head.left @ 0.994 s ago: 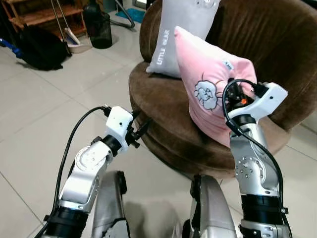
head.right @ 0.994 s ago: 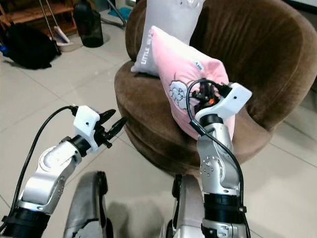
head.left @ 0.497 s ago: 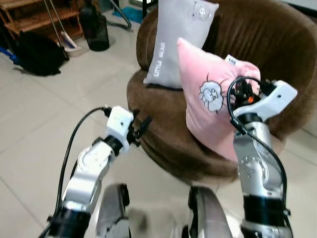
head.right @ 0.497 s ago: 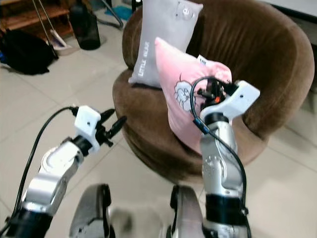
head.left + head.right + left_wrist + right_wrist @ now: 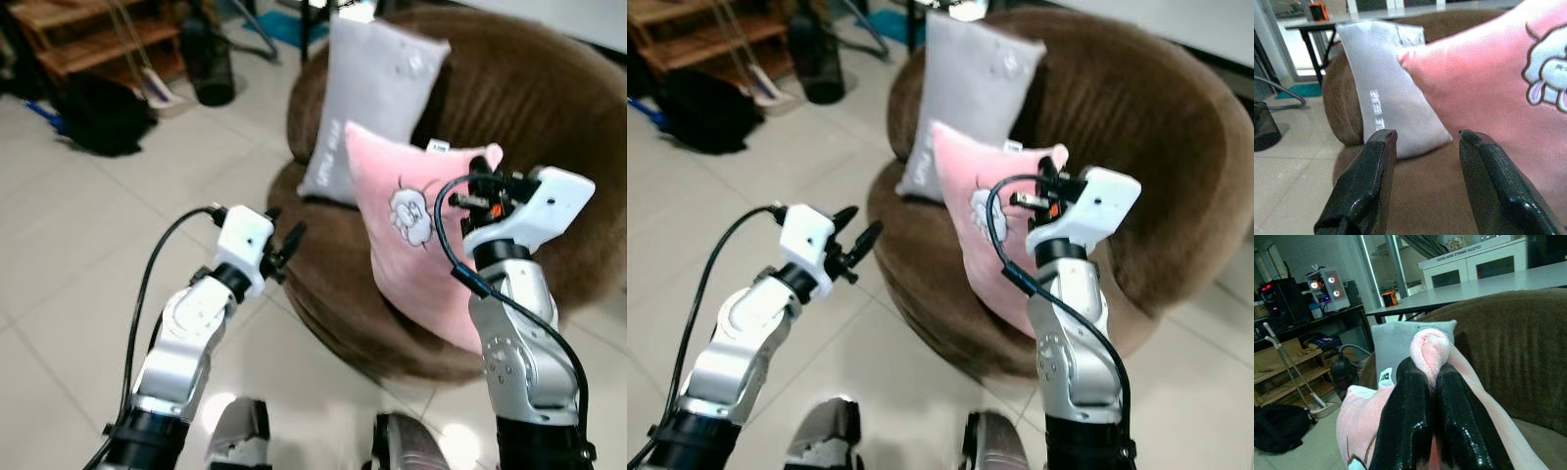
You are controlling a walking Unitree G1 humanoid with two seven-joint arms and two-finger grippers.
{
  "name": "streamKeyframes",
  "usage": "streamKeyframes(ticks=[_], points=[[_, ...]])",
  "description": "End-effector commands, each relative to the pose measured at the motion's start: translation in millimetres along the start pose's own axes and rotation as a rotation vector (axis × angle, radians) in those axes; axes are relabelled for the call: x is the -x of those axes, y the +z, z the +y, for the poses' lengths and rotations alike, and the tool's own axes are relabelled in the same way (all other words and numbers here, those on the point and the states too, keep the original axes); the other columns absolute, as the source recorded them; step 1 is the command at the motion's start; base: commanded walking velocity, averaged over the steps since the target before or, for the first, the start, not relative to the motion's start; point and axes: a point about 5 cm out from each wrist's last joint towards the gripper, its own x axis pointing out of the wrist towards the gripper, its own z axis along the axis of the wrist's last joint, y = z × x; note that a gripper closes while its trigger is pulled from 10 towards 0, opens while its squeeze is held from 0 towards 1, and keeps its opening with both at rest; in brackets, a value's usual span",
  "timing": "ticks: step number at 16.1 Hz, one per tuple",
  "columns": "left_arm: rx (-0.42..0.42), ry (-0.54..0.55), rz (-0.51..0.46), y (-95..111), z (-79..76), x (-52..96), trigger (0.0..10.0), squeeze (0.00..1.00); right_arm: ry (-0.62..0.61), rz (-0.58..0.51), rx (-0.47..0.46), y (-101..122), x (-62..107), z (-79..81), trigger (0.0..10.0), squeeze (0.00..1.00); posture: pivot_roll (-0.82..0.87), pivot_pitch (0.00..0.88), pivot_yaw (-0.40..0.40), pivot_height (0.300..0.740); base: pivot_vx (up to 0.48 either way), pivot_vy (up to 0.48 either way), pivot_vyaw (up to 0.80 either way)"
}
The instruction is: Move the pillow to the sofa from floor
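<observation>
A pink pillow [image 5: 411, 245] with a cartoon sheep print stands upright on the seat of the round brown sofa [image 5: 549, 127]. My right gripper [image 5: 1431, 382] is shut on the pillow's upper corner, which bulges out between the fingers [image 5: 1406, 423]. In the head views that gripper [image 5: 475, 191] sits at the pillow's top right edge. My left gripper [image 5: 286, 243] is open and holds nothing; it hovers at the sofa's front left rim, and its fingers [image 5: 1361, 191] point at the seat.
A grey pillow [image 5: 377, 113] with lettering leans against the sofa's back behind the pink one. On the tiled floor to the left lie a black bag [image 5: 103, 113], a dark bin [image 5: 211, 64] and a wooden shelf [image 5: 88, 34]. A desk with a computer [image 5: 1325, 286] stands behind.
The camera has risen and shifted, so the sofa sits lower and farther. My right gripper has kept its hold on the pink pillow. The left gripper stays open by the sofa's rim.
</observation>
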Motion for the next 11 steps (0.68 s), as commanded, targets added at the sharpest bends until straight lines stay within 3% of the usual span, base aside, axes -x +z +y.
streamKeyframes(ticks=[1, 4, 7, 11], points=[[-0.006, -0.022, -0.007, 2, -2.1, -3.5, 10.0, 0.00, -0.014, -0.029, 0.001, 7, 2.3, -1.0, 10.0, 0.00, 0.07, 0.029, -0.024, 0.730, 0.000, 0.000, 0.00], [-0.002, -0.038, -0.006, 3, -0.9, -6.7, 10.0, 0.00, -0.044, 0.007, -0.011, 0, 5.8, -6.2, 10.0, 0.00, 0.06, 0.021, -0.015, 0.740, 0.000, 0.000, 0.00], [0.023, -0.019, -0.013, 5, 4.9, -9.1, 10.0, 0.00, -0.044, 0.099, 0.007, -18, 11.7, -9.1, 10.0, 0.00, 0.07, 0.010, -0.016, 0.740, 0.286, 0.000, 0.00], [0.019, -0.017, -0.002, 3, 8.2, -9.2, 10.0, 0.00, -0.027, 0.141, -0.017, -25, 13.5, -6.2, 10.0, 0.00, 0.07, 0.014, -0.015, 0.740, 0.353, 0.000, -0.11]])
